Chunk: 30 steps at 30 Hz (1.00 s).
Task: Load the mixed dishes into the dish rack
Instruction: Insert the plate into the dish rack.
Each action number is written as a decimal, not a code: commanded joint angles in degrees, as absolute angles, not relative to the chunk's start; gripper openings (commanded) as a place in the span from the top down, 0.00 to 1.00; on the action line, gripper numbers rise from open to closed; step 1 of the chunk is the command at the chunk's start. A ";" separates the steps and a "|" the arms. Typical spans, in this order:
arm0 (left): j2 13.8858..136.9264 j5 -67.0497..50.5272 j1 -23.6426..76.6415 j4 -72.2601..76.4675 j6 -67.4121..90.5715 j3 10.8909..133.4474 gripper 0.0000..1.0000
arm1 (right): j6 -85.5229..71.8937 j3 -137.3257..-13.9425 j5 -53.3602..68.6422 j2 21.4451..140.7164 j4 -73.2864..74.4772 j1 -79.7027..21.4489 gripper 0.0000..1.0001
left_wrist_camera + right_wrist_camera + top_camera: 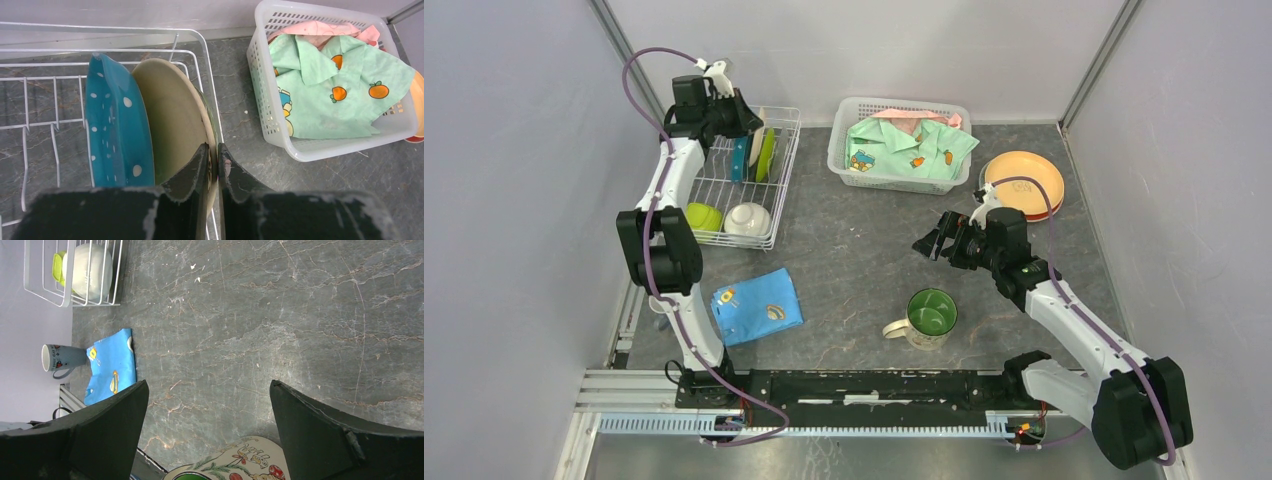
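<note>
The white wire dish rack (pixel 782 180) stands at the back left. A blue dotted plate (pixel 117 125) and a cream plate (pixel 172 115) stand upright in it, with a lime-green plate (pixel 767 155) beside them. A white bowl (pixel 748 218) and a lime-green bowl (pixel 703 216) sit at its near end. My left gripper (pixel 213 150) is shut on the cream plate's rim, one finger on each side. My right gripper (pixel 934 243) hangs open over the table, just above a green-lined beige mug (pixel 929 318), whose rim (pixel 235 465) shows below it. Orange and red plates (pixel 1022 182) are stacked at the back right.
A white latticed basket (pixel 854 165) with green clothing stands at the back centre, close to the right of the rack. A folded blue cloth (pixel 756 306) lies near the left arm's base. A small grey cup (pixel 57 359) stands beside the cloth at the table's left edge.
</note>
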State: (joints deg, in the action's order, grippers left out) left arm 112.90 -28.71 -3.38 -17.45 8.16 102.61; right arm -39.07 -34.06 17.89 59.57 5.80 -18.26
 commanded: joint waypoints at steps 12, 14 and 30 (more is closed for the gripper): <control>113.52 -25.82 -3.60 -16.27 5.07 104.11 0.69 | -36.33 -35.37 17.27 59.09 5.12 -18.45 0.02; 113.52 -26.00 -3.60 -16.20 5.04 103.98 0.67 | -35.98 -35.59 17.49 59.36 5.29 -18.38 0.02; 113.07 -23.85 -3.61 -18.43 1.51 106.17 0.71 | -33.61 -36.73 17.40 58.41 6.24 -18.46 0.02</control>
State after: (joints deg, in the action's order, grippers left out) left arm 112.90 -25.50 -3.42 -18.26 6.17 103.57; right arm -35.20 -34.06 17.87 59.40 7.05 -18.26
